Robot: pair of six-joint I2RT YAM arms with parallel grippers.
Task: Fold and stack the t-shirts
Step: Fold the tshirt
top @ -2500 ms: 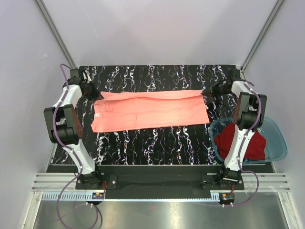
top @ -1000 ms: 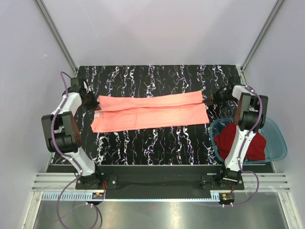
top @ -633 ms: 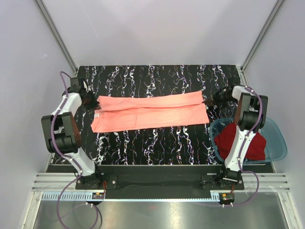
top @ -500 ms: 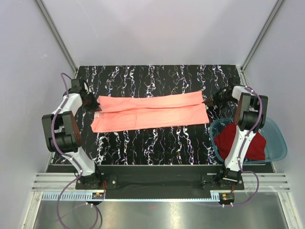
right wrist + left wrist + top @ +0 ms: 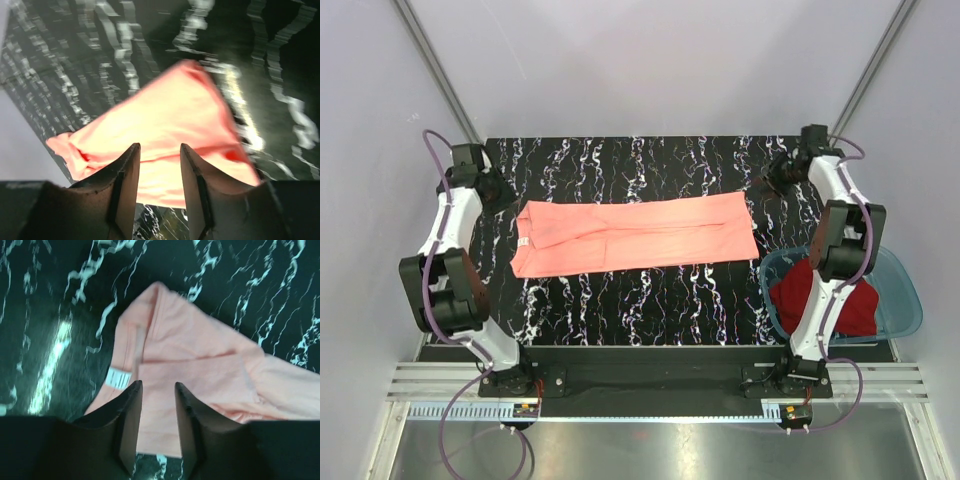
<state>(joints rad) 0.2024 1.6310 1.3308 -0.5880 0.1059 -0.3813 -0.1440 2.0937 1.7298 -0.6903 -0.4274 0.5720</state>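
Note:
The salmon-pink t-shirt (image 5: 635,233) lies flat on the black marbled table (image 5: 650,300), folded lengthwise into a long band. Its collar end with the white label (image 5: 119,377) shows in the left wrist view (image 5: 200,365); its hem end shows in the right wrist view (image 5: 165,125). My left gripper (image 5: 502,190) is open and empty, raised off the shirt's left end (image 5: 156,390). My right gripper (image 5: 770,180) is open and empty, raised off the shirt's right end (image 5: 159,150). The dark red t-shirt (image 5: 840,300) lies bunched in the basin.
A translucent blue plastic basin (image 5: 908,290) sits at the table's right edge, partly behind my right arm. Grey walls and metal frame posts (image 5: 440,75) surround the table. The table's near edge runs along the arm bases.
Both grippers let go of the shirt's ends and pulled back and up towards the far corners. The shirt's top layer has settled flat on the lower one.

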